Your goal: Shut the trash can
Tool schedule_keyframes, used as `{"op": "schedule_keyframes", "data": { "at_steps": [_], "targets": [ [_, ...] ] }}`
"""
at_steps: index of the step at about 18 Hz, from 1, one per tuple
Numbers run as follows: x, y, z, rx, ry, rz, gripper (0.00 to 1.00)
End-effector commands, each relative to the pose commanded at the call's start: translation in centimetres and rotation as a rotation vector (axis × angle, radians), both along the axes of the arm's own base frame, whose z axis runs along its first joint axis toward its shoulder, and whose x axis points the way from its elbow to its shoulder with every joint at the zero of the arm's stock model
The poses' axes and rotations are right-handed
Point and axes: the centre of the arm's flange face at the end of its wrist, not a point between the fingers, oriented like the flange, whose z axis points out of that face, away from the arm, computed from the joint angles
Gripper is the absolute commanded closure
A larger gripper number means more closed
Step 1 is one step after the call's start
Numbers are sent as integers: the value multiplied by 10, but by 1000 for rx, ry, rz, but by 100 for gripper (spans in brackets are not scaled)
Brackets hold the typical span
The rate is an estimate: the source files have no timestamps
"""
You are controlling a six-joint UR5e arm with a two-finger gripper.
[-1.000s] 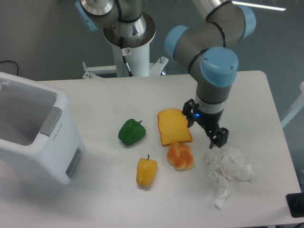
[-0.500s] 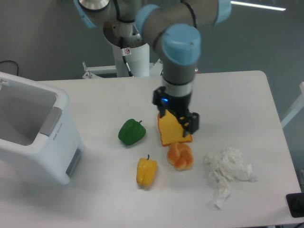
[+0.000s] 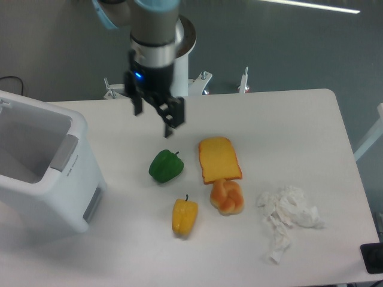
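Note:
The trash can (image 3: pixel 67 190) is a large white boxy bin at the table's left edge, partly cut off by the frame. Its top is open and I see into the empty inside. A grey latch tab (image 3: pixel 63 153) sits on its near rim and a grey panel (image 3: pixel 92 203) on its side. The lid does not show. My gripper (image 3: pixel 154 117) hangs above the table's back middle, right of the bin and above the green pepper. Its jaws are apart and hold nothing.
A green pepper (image 3: pixel 166 166), a yellow pepper (image 3: pixel 184 216), a slice of bread (image 3: pixel 219 159) and an orange bun (image 3: pixel 227 197) lie mid-table. Crumpled white paper (image 3: pixel 287 215) lies at the right. The robot base (image 3: pixel 163 57) stands behind the table.
The gripper has swept left and back, from beside the paper past the bread to above the green pepper, nearer the bin. Nothing on the table moved.

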Motion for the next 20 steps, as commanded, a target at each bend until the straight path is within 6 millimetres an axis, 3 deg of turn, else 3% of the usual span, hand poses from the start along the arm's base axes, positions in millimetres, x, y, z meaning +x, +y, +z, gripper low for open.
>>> {"op": "schedule_keyframes", "data": {
  "at_steps": [4, 20],
  "targets": [
    [51, 1, 13, 29, -25, 2, 0],
    [174, 22, 27, 85, -193, 48, 0]
  ]
}}
